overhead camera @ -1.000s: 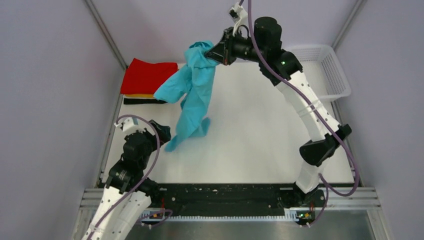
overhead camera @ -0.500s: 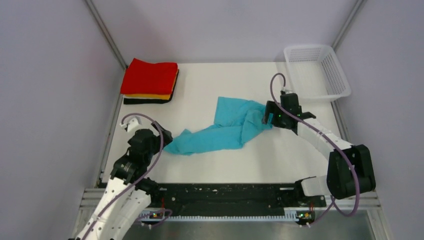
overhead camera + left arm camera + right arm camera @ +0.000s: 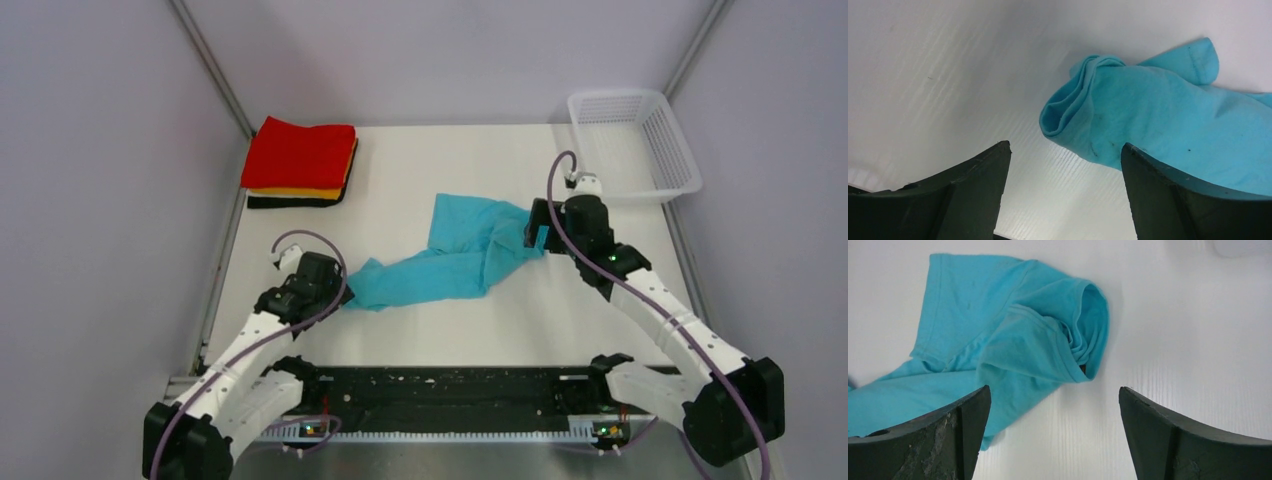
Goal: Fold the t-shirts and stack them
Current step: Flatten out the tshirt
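Note:
A turquoise t-shirt (image 3: 450, 262) lies crumpled in a long strip across the middle of the table. My left gripper (image 3: 335, 290) is at its near left end, open, and that rolled end (image 3: 1083, 110) lies just beyond the fingertips, ungripped. My right gripper (image 3: 536, 234) is open at the shirt's far right end, where the bunched cloth (image 3: 1048, 340) sits ahead of the left finger (image 3: 948, 435). Nothing is between either pair of jaws. Folded t-shirts are stacked at the back left: red (image 3: 300, 152) on top, orange (image 3: 305, 192) below, black (image 3: 290, 202) at the bottom.
A white mesh basket (image 3: 683, 160) stands at the back right corner, just behind the right gripper. Metal frame posts run up both back corners. Grey walls close in the left and right sides.
The right gripper held the shirt high at the back, then came down, opened and let it go. The shirt now lies on the table. The left gripper has come down to its left end.

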You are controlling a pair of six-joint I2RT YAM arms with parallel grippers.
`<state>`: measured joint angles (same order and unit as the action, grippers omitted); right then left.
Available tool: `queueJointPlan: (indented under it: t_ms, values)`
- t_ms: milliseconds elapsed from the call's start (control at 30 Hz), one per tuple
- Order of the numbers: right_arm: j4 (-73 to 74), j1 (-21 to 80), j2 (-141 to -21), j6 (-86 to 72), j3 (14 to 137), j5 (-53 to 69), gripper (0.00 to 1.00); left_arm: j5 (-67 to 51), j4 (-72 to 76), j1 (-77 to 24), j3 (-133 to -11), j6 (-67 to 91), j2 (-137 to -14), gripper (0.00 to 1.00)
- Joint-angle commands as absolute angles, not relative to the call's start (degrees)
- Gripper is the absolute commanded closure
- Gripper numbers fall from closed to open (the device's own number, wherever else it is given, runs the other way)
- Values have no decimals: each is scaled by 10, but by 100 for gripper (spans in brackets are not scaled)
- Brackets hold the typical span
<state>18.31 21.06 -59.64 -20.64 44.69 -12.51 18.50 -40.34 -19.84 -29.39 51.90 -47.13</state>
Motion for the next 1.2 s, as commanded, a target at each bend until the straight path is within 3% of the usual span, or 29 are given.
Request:
queueJointPlan:
  t_ms: [0, 167, 267, 333, 367, 667, 933, 1167]
  values:
    - [175, 237, -588, -200, 430, -123, 3, 218, -354, -198, -289, 528, -493, 19]
    - [187, 278, -595, -216, 420, -139, 3, 244, -296, -197, -282, 520, -515, 52]
    - [181, 315, -615, -222, 421, -153, 3, 256, -275, -190, -282, 513, -536, 63]
    - [175, 330, -634, -226, 424, -157, 3, 265, -273, -182, -286, 510, -551, 91]
    - [171, 339, -644, -224, 426, -163, 3, 269, -273, -178, -289, 509, -556, 100]
    - [167, 347, -711, -111, 429, -274, 3, 257, -240, -173, -276, 480, -506, 100]
    - [72, 346, -735, -107, 447, -141, 9, 230, -241, -173, -280, 469, -468, 100]
    - [94, 346, -817, -38, 484, -215, 15, 238, -263, -173, -298, 461, -457, 100]
